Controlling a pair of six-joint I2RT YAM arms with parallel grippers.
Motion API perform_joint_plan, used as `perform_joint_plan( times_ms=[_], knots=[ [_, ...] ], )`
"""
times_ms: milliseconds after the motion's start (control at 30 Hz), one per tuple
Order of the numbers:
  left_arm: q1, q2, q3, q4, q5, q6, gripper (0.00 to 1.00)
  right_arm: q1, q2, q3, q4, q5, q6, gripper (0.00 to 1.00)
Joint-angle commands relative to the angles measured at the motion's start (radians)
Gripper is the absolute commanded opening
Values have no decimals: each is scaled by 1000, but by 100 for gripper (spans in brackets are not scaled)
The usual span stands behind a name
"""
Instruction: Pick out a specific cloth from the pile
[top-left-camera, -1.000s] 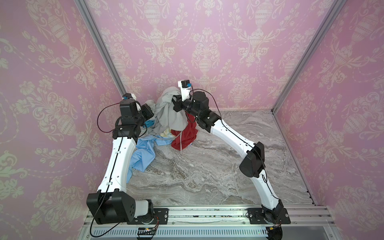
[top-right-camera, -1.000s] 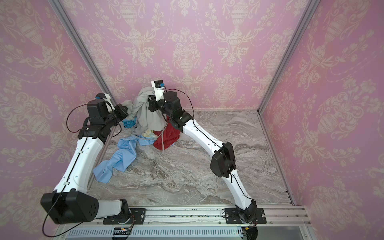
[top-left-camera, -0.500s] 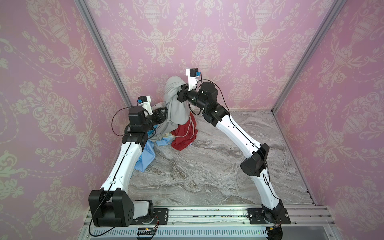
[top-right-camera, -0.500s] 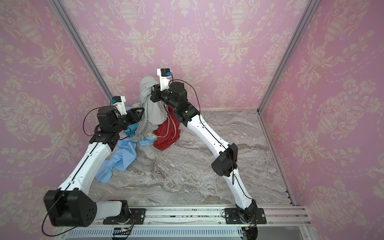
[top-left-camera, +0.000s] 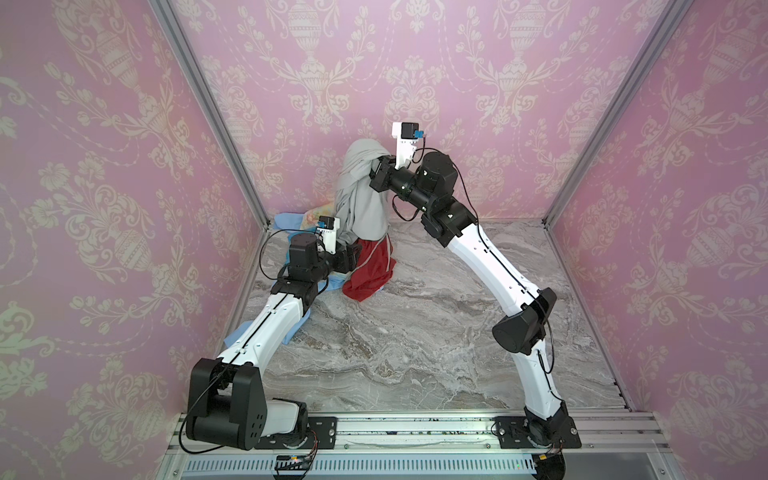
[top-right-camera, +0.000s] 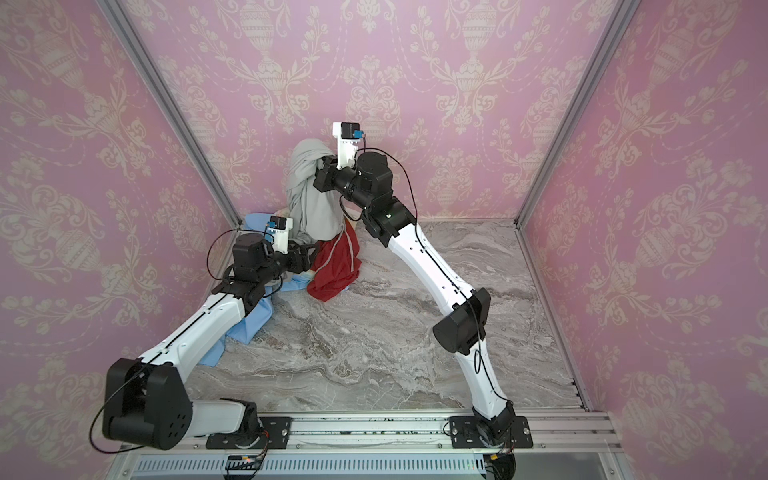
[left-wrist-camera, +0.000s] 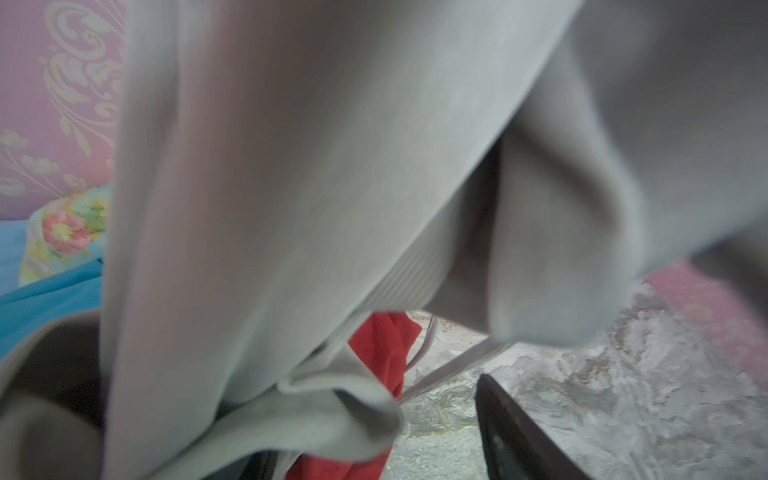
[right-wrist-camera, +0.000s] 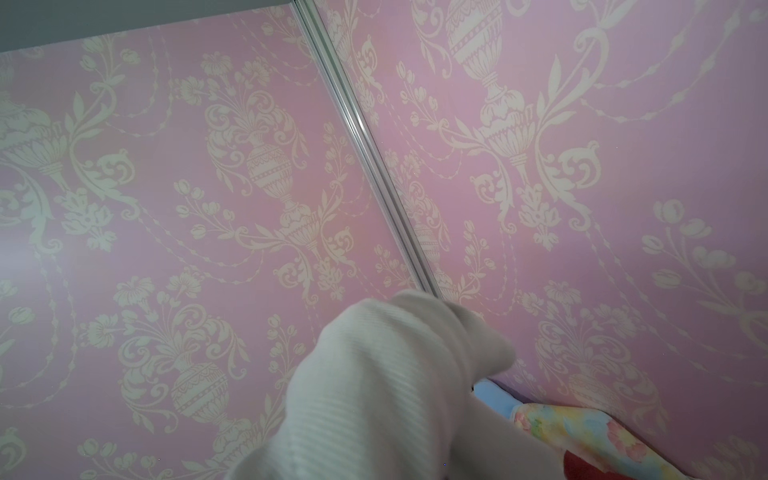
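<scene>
The marble counter (top-left-camera: 415, 332) carries everything loose. No bin, basket or tray shows, so the fabrics lie straight on its surface. Taking the counter's middle as the hub in both top views, the pile (top-left-camera: 291, 219) sits toward eleven o'clock, in the back corner. It holds a pale blue cloth (top-right-camera: 245, 328) trailing out to nine under the left arm, a dark red cloth (top-left-camera: 370, 270) near eleven, and a floral cloth (right-wrist-camera: 582, 428) and a turquoise cloth (left-wrist-camera: 50, 299) by the wall.

The cloth (top-left-camera: 361, 195), plain grey, hangs high above the red one at eleven. It is bunched over the right pincer (top-left-camera: 379, 168), which is pressed together on its upper fold. Its lower hem reaches the red fabric, touching or nearly so. The left pincer (top-right-camera: 307, 254) stands spread at that hem, gripping nothing; grey fabric hangs just beside its fingers (left-wrist-camera: 519, 432).

To do this well, I judge the right arm should lift higher and swing toward three o'clock, and the left pincer should avoid the red cloth so that nothing rides along.
</scene>
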Motion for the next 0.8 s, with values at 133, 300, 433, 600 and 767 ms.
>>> perform_joint_plan(
  times_ms=[133, 300, 433, 600, 767],
  knots=[
    [-74, 116, -14, 275, -326, 268, 87, -8, -105, -41, 129, -39, 46, 0],
    [-101, 268, 83, 365, -451, 332, 95, -9, -143, -89, 152, -38, 45, 0],
    [-109, 370, 152, 455, -556, 355, 93, -9, -175, -129, 160, -44, 38, 0],
    [-113, 427, 263, 437, -692, 347, 47, -15, -228, -220, 158, -37, 10, 0],
    [-105, 427, 296, 441, -703, 370, 5, -40, -312, -395, 242, -28, 29, 0]
  ],
)
